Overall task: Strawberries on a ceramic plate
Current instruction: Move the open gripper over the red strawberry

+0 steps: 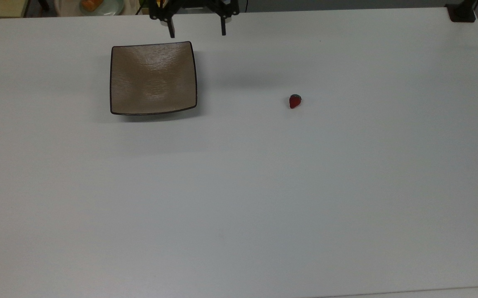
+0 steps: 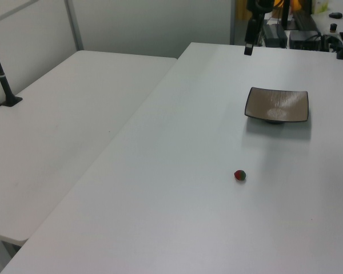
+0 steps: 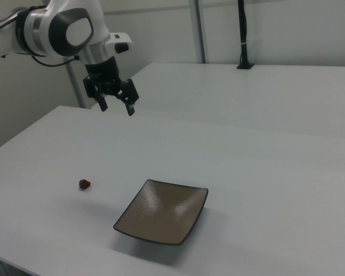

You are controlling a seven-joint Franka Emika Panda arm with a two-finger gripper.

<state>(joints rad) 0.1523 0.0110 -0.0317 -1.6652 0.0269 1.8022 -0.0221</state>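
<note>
The plate [image 1: 153,78] looks ceramic: a glossy tan-brown glaze with a faint rippled texture that catches pale highlights, edged by a thin dark rim. The strawberry [image 1: 295,101] has a dull red skin and a matt grey-green cap. The table [image 1: 239,198] is a smooth, matt white top, like laminate. The gripper [image 3: 116,107] has matt black fingers, and the arm [image 3: 57,29] wears glossy white plastic shells with dark grey joints.
</note>
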